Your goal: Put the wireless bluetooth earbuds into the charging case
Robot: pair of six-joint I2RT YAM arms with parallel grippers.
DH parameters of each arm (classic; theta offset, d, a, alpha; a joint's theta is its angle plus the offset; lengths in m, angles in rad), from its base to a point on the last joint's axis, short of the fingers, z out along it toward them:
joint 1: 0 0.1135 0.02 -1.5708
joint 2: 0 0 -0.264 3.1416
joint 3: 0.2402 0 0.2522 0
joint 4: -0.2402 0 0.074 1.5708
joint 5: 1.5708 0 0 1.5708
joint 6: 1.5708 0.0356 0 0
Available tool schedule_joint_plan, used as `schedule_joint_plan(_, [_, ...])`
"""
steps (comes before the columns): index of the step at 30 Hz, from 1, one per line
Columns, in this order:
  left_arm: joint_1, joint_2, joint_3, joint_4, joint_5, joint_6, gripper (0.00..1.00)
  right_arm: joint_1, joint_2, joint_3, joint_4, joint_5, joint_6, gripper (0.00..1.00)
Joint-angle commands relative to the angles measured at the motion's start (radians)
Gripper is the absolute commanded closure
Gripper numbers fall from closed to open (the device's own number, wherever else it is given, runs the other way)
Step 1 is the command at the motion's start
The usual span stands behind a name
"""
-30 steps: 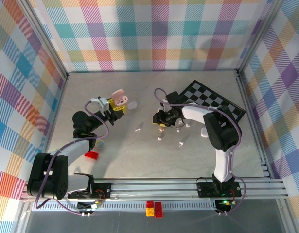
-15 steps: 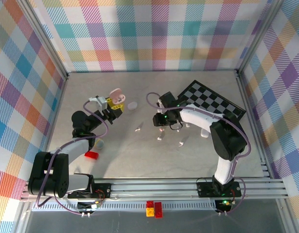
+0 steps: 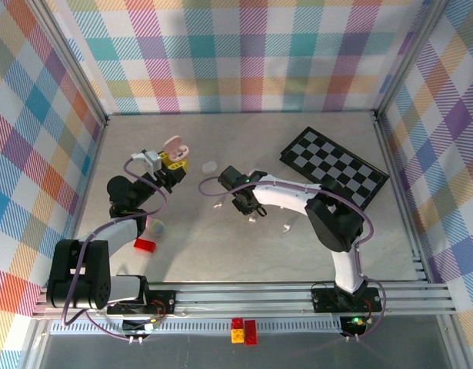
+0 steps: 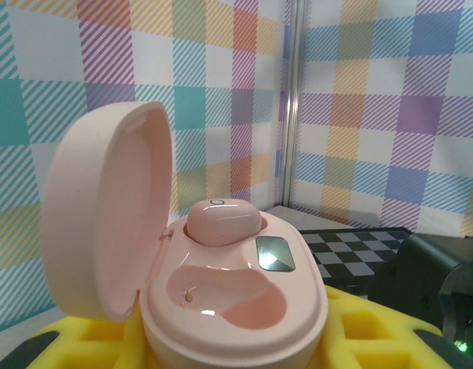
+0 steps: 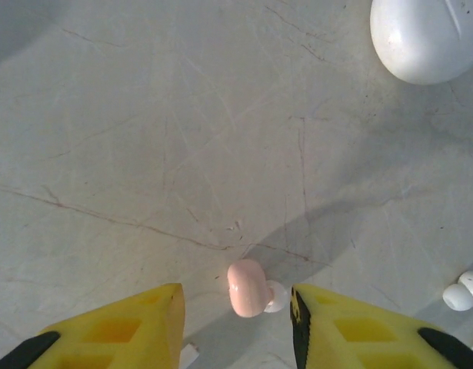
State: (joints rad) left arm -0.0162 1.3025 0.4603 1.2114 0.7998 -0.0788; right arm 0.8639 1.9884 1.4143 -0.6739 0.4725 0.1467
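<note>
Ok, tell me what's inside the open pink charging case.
One pink earbud sits in the far well of the pink charging case, beside a small grey panel. The near well holds no earbud. The socket under the seated earbud is covered.

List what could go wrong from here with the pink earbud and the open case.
1. The pink earbud lies small and glossy between the open right jaws; closing off-centre could flick it away.
2. The pink charging case, gripped in the left jaws, has one free socket beside a seated earbud; a tilted earbud may not seat.
</note>
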Motion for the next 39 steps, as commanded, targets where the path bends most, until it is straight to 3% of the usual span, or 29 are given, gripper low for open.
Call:
schedule_joint_plan(1, [0.016, -0.007, -0.008, 0.053, 0.015, -0.007, 0.62, 0.010, 0.041, 0.056, -0.092, 0.077, -0.017, 0.60])
schedule_joint_plan(14, [0.018, -0.011, -0.004, 0.044, 0.022, -0.001, 0.62, 0.020, 0.109, 0.105, -0.125, 0.077, -0.033, 0.66])
schedule_joint_plan(32, [0.017, -0.027, -0.008, 0.009, 0.029, 0.021, 0.62, 0.021, 0.137, 0.127, -0.149, 0.071, -0.031, 0.82])
schedule_joint_plan(39, [0.014, -0.039, -0.013, -0.016, 0.024, 0.044, 0.62, -0.001, 0.007, 0.055, -0.067, -0.058, 0.004, 0.83])
